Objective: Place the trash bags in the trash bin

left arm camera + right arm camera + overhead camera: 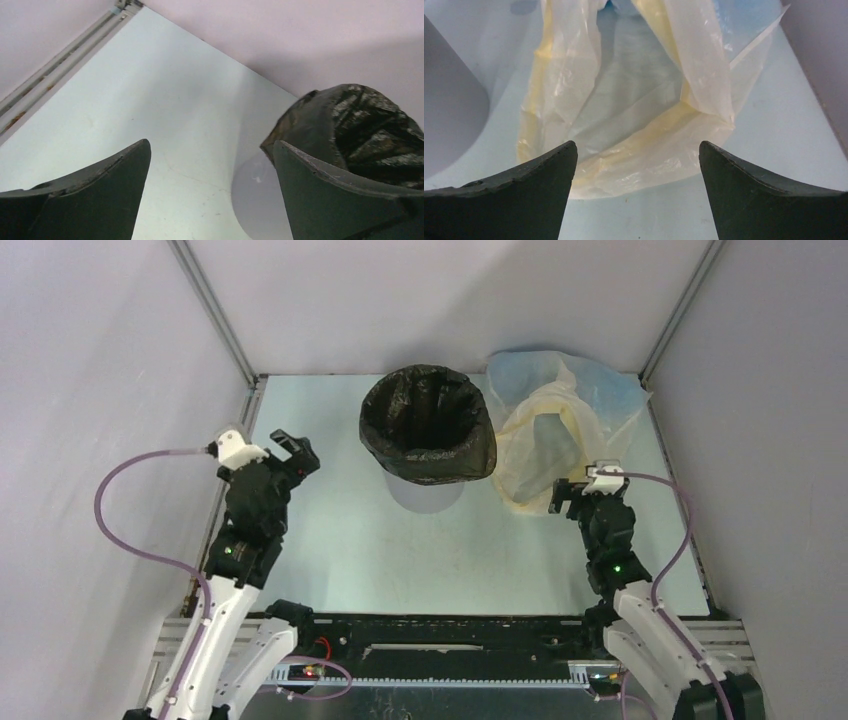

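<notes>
Lining the trash bin [424, 496], the black trash bag [428, 422] sits with its mouth spread open and its crinkled top folded down over the rim, so only a band of pale wall shows beneath it above the table [330, 540]. The film looks thin, light and limp. It should crush at a touch, slip on itself, and tear if dragged hard across the rim, so the soundest hold, I judge, is a pinch on the bunched fold outside the rim, where layers gather, rather than on the inner skin. The bin looks light enough to skid or tip if shoved sideways. Both grippers are spread wide and hold nothing: the left gripper [292, 447] hangs well to the bin's left with bare table between, the right gripper [572, 490] at the near edge of the translucent yellowish and pale-blue bag [560, 405], which lies close against the bin's right side. Room is widest on the left and in front — the back wall [420, 300] stands close behind the bin, and the loose translucent bag could snag the right arm.
</notes>
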Controlling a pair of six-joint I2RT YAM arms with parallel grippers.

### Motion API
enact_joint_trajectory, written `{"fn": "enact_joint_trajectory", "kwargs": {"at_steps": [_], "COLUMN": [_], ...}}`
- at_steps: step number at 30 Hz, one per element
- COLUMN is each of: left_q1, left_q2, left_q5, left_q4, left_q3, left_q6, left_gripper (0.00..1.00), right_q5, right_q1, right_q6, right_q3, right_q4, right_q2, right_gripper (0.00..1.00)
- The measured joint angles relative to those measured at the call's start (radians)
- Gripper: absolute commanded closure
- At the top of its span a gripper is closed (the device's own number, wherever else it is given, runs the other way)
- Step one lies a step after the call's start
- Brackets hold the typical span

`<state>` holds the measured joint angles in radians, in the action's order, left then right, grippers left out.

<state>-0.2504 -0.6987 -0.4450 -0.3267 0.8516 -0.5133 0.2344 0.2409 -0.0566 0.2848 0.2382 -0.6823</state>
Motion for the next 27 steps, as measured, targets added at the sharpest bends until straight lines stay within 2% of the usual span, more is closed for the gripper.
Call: {"fn": "enact_joint_trajectory", "kwargs": {"at_steps": [2,11,18,23,27], "left_q1": [0.000,0.000,0.001,0.034,0.072], "left_q2": [0.031,0.040,-0.035,-0.103,-0.157], "left_q5": [-0.045,-0.179,-0.176,-0.150,-0.129], "left_q4": [0.039,0.300,0.557,0.684,0.757], "left_q3": [-0.061,-0.318,-0.455,-0.500,-0.509], "left_q6": [0.001,0.067,0.222,0.298,0.336], "left_gripper": [0.00,0.00,0.00,0.00,0.00], "right_q5": [-0.023,-0.094,-0.109,-0.103,-0.109], "right_q1": [-0.014,-0.115,-0.173,-0.198,-0.199], "right_q6": [0.024,0.054,0.047,0.028,0.024], "right_q3": [-0.063,-0.126,-0.164,-0.176,-0.164], "right_q4": [0.105,0.438,0.672,0.829,0.828], "right_q2": [-0.042,-0.295,-0.489,-0.630,-0.661], "right_gripper": [0.01,0.00,0.00,0.00,0.00]}}
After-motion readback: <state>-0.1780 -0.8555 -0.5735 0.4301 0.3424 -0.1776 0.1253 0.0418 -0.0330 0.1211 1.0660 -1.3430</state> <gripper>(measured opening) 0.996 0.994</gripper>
